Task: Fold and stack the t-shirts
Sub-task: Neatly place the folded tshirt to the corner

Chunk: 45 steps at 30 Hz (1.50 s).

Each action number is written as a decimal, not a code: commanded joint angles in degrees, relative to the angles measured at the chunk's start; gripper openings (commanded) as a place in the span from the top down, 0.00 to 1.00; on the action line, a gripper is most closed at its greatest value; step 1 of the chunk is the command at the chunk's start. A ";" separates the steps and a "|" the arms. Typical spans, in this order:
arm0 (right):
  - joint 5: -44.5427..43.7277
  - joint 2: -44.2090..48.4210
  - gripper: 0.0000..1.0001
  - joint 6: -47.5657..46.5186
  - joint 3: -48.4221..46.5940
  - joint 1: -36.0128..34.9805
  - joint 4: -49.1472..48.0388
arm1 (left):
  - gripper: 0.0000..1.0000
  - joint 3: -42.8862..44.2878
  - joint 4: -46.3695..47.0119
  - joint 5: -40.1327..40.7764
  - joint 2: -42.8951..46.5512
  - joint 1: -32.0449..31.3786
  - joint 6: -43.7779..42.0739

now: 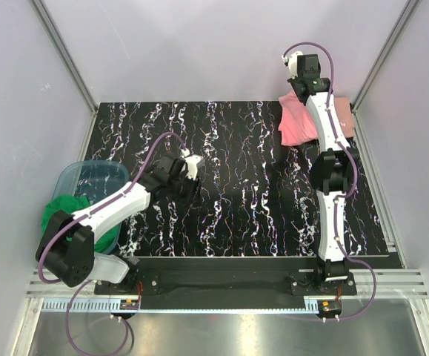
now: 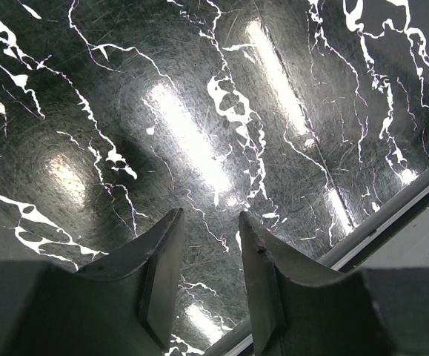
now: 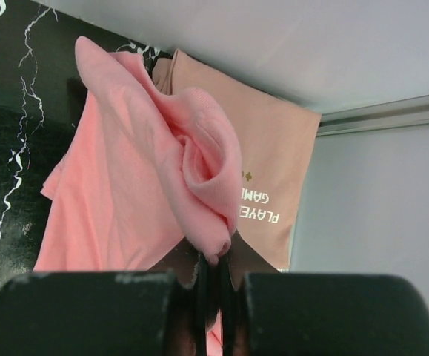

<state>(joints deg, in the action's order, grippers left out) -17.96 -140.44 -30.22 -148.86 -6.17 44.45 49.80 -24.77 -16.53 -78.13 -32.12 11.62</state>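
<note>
The top camera is looking down from the near side over the whole table (image 1: 244, 215). The left wrist camera is facing it closely. The right wrist camera is facing the pink shirt (image 3: 110, 193) closely, which is also showing far right in the top view.

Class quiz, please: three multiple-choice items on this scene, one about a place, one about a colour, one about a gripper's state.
1. Where on the table do the t-shirts lie?
A near left corner
B far right corner
C centre

2. What colour is the cloth in the bin?
A green
B yellow
C white

3. How is the right gripper?
A open over bare table
B out of view
C shut on the pink t-shirt

Answers:
1 B: the top view shows them at the far right corner.
2 A: green fabric shows inside the blue bin.
3 C: its wrist view shows a pink fold pinched between closed fingers.
</note>
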 commanded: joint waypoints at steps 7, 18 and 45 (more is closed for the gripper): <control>-1.73 8.43 1.00 -2.30 -0.47 -0.33 -2.61 | 0.60 1.26 1.40 -2.19 0.34 0.30 -0.37; -1.03 7.82 1.00 -4.67 1.38 -0.24 -4.45 | 0.60 0.21 1.66 -2.71 1.05 0.30 -0.37; 0.29 4.74 1.00 -6.52 4.01 4.24 -9.02 | 0.59 0.47 1.22 -3.33 0.08 0.30 -0.10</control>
<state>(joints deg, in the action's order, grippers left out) -18.28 -135.79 -35.79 -144.05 -2.44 39.92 49.78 -24.75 -18.11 -78.13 -32.12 11.64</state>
